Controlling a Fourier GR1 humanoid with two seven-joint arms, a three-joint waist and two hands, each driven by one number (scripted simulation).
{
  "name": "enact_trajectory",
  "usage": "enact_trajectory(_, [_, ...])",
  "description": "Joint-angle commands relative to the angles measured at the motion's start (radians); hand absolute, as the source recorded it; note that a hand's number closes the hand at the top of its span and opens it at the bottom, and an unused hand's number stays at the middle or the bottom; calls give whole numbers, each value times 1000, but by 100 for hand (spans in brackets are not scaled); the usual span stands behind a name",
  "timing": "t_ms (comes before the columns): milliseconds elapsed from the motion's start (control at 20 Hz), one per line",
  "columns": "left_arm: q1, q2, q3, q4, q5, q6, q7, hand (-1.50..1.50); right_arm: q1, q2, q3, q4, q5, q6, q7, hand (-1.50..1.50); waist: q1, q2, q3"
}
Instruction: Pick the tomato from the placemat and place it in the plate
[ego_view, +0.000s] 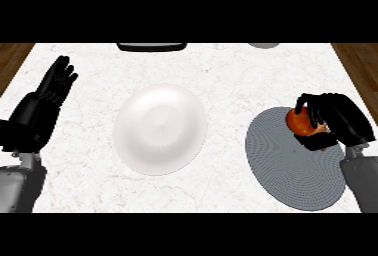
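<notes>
1. Tomato (299, 122) sits at the right of the frame, over the upper part of the grey round placemat (295, 165), enclosed by our right hand (336, 122).
2. Fingers of the right hand are curled over the top and far side of the tomato, with the thumb showing beneath it; only its left face shows orange-red between them. We cannot tell whether it rests on the placemat or is just clear of it.
3. We judge the step in hand to be the pick: the grasp is closed on the tomato, but the carry has not begun.
4. White plate (160, 129) lies at the centre of the frame, well apart from the placemat, with bare marble counter (221, 70) between them.
5. We judge that the next move calls for a lift clear of the placemat, then travel toward the frame's left until the tomato is above the plate's middle, then a lowering and release.
6. Left hand (48, 95) is at the left edge, fingers straight and upward, holding nothing, at rest.
</notes>
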Motion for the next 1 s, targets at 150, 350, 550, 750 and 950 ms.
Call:
enact_trajectory(150, [9,-9,0,16,-15,-9,-26,0,-11,127,26,-293,-178,142,74,150,0,2,0])
enact_trajectory(350, [3,-8,16,-18,-3,-21,5,0,5,183,102,-406,-170,194,162,150,12,4,1])
enact_trajectory(550, [6,-6,39,-7,9,-45,11,0,-25,287,204,-400,-92,162,244,150,14,6,1])
enact_trajectory(750, [-55,-58,-4,76,-54,-10,-52,0,-240,408,244,-278,-75,193,377,150,17,10,0])
enact_trajectory(950, [-49,-28,13,-5,-28,-35,34,0,-345,414,337,-185,-180,75,506,150,30,7,1])
